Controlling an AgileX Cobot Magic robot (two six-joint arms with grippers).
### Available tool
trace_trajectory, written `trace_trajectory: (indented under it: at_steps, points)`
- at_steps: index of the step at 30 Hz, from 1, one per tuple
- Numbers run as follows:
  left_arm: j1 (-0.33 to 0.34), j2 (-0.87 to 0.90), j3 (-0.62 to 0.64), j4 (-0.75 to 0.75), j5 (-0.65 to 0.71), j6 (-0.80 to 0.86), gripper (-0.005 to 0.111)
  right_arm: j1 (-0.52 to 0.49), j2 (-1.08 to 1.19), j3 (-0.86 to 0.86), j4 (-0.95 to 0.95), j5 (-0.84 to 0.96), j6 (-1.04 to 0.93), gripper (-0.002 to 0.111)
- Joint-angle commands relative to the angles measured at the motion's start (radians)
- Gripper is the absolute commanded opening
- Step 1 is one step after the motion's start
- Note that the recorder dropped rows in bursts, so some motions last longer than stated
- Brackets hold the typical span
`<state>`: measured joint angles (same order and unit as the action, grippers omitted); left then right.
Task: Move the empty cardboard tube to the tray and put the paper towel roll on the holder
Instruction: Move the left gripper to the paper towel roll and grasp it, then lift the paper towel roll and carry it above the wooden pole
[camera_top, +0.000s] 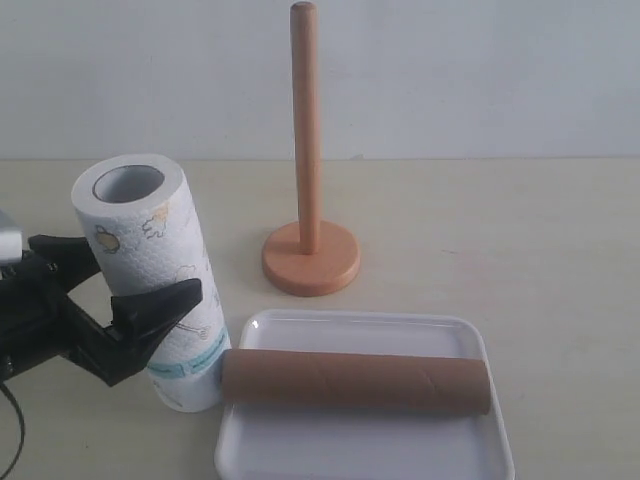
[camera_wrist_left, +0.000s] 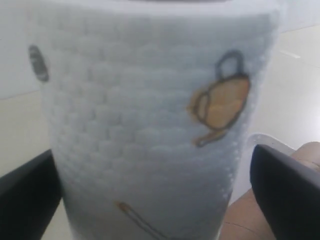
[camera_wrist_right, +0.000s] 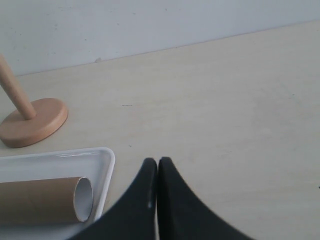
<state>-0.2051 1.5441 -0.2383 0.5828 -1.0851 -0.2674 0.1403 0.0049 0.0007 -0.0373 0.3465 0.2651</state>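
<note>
paper towel roll (camera_top: 150, 250), white, embossed, cartoon-printed

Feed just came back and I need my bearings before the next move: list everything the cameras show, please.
paper towel roll: one, white with cartoon prints, on end on the table, left of the tray
cardboard tube: one, brown, lying across the tray
tray: one, white, at the front of the table
holder: one, orange-brown wood, behind the tray, rod bare
table: one, pale beige, under everything
wall: one, white, behind the table
left pincer: one, black, open, fingers either side of the paper towel roll
right pincer: one, black, shut and empty, above bare table beside the tray, seen only in the right wrist view
</note>
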Motion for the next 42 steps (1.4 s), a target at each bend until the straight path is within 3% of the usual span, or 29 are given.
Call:
trace_trajectory:
  at_steps: [1, 8, 12, 14, 20, 24, 27, 35, 40, 42]
  points:
    - [-0.003, 0.071, -0.039, 0.025, -0.018, 0.030, 0.093, -0.002, -0.005, -0.001, 0.001, -0.005, -0.002, 0.000]
    - [-0.003, 0.157, -0.098, 0.027, -0.018, 0.037, 0.092, -0.002, -0.005, -0.001, 0.001, -0.005, -0.002, 0.000]
    - [-0.003, 0.167, -0.105, 0.016, -0.022, 0.039, 0.082, -0.002, -0.005, -0.001, 0.001, -0.005, -0.002, 0.000]
    - [-0.003, 0.163, -0.105, 0.008, -0.021, 0.022, 0.066, -0.002, -0.005, -0.001, 0.001, -0.005, -0.002, 0.000]
    - [-0.003, 0.154, -0.105, -0.016, -0.053, 0.011, 0.005, -0.002, -0.005, -0.001, 0.001, -0.021, -0.002, 0.000]
    - [-0.003, 0.099, -0.105, -0.016, -0.119, -0.027, 0.004, -0.002, -0.005, -0.001, 0.001, -0.021, -0.002, 0.000]
    - [-0.003, 0.018, -0.109, -0.017, -0.096, -0.051, 0.004, -0.002, -0.005, -0.001, 0.001, -0.021, -0.002, 0.000]
    - [-0.003, -0.228, -0.213, 0.040, 0.209, -0.257, 0.004, -0.002, -0.005, -0.001, 0.001, -0.021, -0.002, 0.000]
    - [-0.003, -0.379, -0.418, 0.196, 0.515, -0.496, 0.004, -0.002, -0.005, -0.001, 0.001, -0.021, -0.002, 0.000]
    - [-0.003, -0.397, -0.504, 0.273, 0.508, -0.637, 0.004, -0.002, -0.005, -0.001, 0.001, -0.021, -0.002, 0.000]
